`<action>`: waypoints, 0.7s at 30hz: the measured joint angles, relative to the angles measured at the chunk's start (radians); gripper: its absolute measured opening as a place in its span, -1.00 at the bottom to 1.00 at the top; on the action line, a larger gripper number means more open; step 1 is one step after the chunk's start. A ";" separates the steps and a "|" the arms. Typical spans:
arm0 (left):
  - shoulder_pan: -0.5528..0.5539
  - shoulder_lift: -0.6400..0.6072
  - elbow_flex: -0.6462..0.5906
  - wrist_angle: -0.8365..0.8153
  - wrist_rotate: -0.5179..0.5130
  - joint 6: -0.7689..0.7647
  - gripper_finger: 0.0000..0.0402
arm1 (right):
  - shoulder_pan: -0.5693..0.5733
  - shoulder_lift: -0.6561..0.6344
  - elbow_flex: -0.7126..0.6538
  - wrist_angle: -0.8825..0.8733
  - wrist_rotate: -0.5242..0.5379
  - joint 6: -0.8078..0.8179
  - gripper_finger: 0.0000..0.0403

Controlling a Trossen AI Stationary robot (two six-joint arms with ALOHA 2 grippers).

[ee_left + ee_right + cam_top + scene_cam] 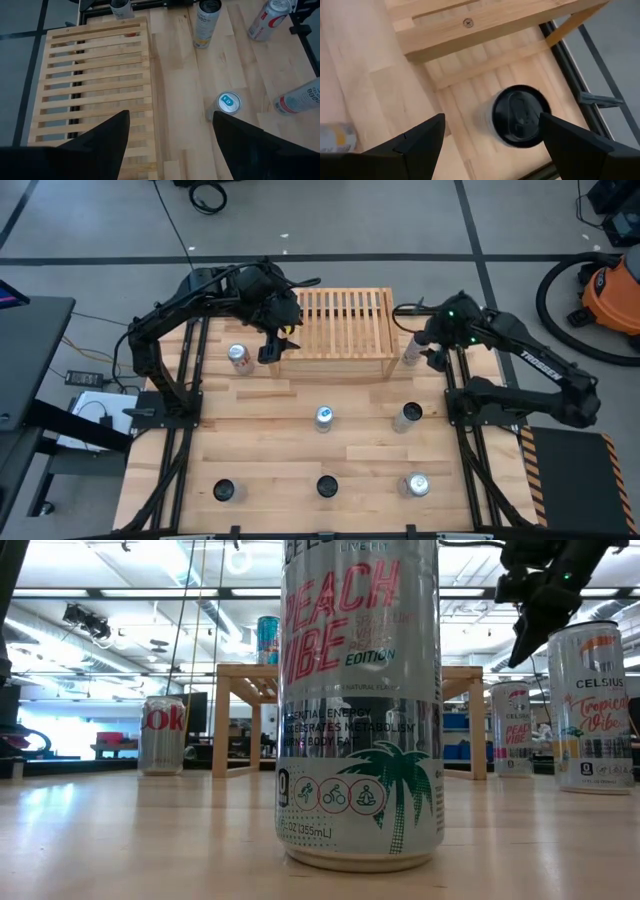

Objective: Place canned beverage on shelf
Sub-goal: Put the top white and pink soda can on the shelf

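Left gripper (274,346): fingers spread, empty, hovering over the shelf's (340,330) left front corner, a Coke can (238,358) just beside. Shelf: rear centre of table (300,480), slats bare in the overhead view. Right gripper (425,352): fingers spread, empty, poised above a black-topped can (517,117) standing beside the shelf's right end. Risk: an off-centre descent may clip the rim and topple the can against the shelf leg.
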 joint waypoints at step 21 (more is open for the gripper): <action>0.000 0.000 0.000 0.000 0.000 0.020 0.44 | -0.160 0.114 0.000 0.078 -0.037 0.069 0.65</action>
